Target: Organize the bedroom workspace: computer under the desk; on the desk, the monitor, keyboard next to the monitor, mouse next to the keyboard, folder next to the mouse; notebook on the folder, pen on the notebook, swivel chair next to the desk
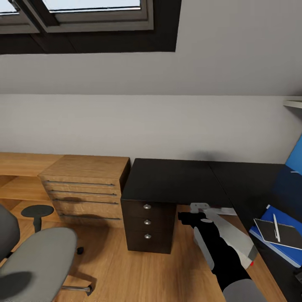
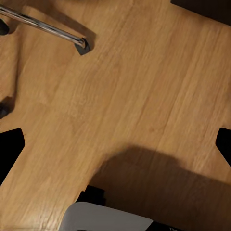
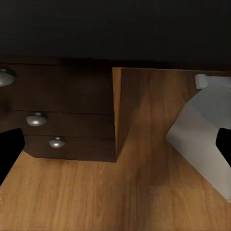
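The black desk [image 1: 176, 178] runs from the middle to the right. On its right part lies the blue folder [image 1: 289, 251], with the dark notebook [image 1: 287, 235] on it and the white pen [image 1: 275, 226] on the notebook. The grey-white computer [image 1: 233, 235] [image 3: 202, 139] stands tilted under the desk, with a red light low on it. The grey swivel chair [image 1: 35, 260] is at lower left, apart from the desk. My right gripper [image 1: 186, 217] [image 3: 115, 149] hangs open and empty beside the computer. My left gripper [image 2: 115, 144] is open over bare floor near a chrome chair leg [image 2: 48, 26]. Monitor, keyboard and mouse are out of view.
A dark three-drawer unit [image 1: 147, 222] [image 3: 57, 115] stands under the desk's left end. A light-wood drawer unit [image 1: 84, 188] and low shelf [image 1: 21, 167] line the wall at left. The blue back panel [image 1: 295, 161] rises at far right. Wood floor [image 1: 138, 272] lies between chair and desk.
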Robot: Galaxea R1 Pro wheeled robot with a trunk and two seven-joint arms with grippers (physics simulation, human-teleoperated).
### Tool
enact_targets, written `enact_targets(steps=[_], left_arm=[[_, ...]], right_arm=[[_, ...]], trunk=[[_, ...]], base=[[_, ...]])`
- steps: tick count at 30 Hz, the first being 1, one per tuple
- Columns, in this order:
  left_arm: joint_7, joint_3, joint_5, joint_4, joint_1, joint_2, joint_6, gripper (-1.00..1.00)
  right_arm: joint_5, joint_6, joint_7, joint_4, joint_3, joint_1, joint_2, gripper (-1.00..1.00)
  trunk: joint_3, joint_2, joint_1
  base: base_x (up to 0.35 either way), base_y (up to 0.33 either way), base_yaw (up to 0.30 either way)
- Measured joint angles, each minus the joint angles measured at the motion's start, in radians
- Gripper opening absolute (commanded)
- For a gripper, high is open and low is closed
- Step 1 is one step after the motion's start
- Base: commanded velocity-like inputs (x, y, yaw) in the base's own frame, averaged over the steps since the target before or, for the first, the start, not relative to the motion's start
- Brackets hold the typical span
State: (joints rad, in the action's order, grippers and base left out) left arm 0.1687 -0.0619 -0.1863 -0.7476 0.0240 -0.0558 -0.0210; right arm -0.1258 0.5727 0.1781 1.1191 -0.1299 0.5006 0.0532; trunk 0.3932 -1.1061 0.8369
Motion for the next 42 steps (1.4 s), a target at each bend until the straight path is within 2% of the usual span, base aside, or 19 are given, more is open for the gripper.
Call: enact_targets(steps=[7,11,14,16,22,23,24,26,34,42], left_arm=[[0.001,0.000,0.001,-0.001,0.000,0.002,0.000,1.00],[0.001,0.000,0.001,-0.001,0.000,0.003,0.000,1.00],[0.000,0.000,0.002,-0.001,0.000,0.002,0.000,1.00],[0.000,0.000,0.002,-0.001,0.000,0.001,0.000,1.00],[0.000,0.000,0.001,-0.001,0.000,0.000,0.000,1.00],[0.000,0.000,0.001,-0.001,0.000,0.000,-0.001,1.00],[0.000,0.000,0.001,-0.001,0.000,0.000,-0.001,1.00],[0.000,0.000,0.001,-0.001,0.000,0.000,-0.001,1.00],[0.000,0.001,0.001,-0.001,0.000,-0.001,-0.001,1.00],[0.000,0.002,0.001,-0.001,0.000,-0.002,-0.001,1.00]], right_arm=[[-0.004,-0.002,0.001,-0.003,0.000,-0.019,0.000,1.00],[-0.004,-0.028,0.000,-0.015,0.000,-0.063,0.001,1.00],[-0.004,-0.087,0.001,-0.023,-0.001,-0.106,0.001,1.00],[-0.002,-0.132,-0.001,-0.029,-0.001,-0.166,0.001,1.00],[0.001,-0.200,-0.002,-0.050,0.000,-0.218,0.000,1.00],[0.001,-0.224,-0.001,-0.070,0.000,-0.225,-0.001,1.00],[0.003,-0.280,-0.001,-0.127,0.001,-0.233,-0.003,1.00],[0.004,-0.317,-0.001,-0.167,0.001,-0.235,-0.004,1.00],[0.010,-0.541,0.000,-0.365,0.001,-0.239,-0.005,1.00],[0.038,-0.708,0.003,-0.521,-0.008,-0.239,-0.002,1.00]], trunk=[[0.000,0.000,0.000],[0.000,0.000,0.000],[0.000,0.000,0.000],[0.000,0.000,0.000],[0.000,0.000,0.000],[0.000,0.000,0.000],[0.000,0.000,0.000],[0.000,0.000,0.000],[0.000,0.000,0.000],[0.000,0.000,0.000]], base=[[0.000,0.000,0.007],[0.000,0.000,0.001],[0.000,0.000,0.000],[0.000,0.000,0.000],[0.000,0.000,0.000],[0.000,0.000,0.000],[0.000,0.000,0.000],[0.000,0.000,0.000],[0.000,0.000,0.000],[0.000,0.000,0.001]])
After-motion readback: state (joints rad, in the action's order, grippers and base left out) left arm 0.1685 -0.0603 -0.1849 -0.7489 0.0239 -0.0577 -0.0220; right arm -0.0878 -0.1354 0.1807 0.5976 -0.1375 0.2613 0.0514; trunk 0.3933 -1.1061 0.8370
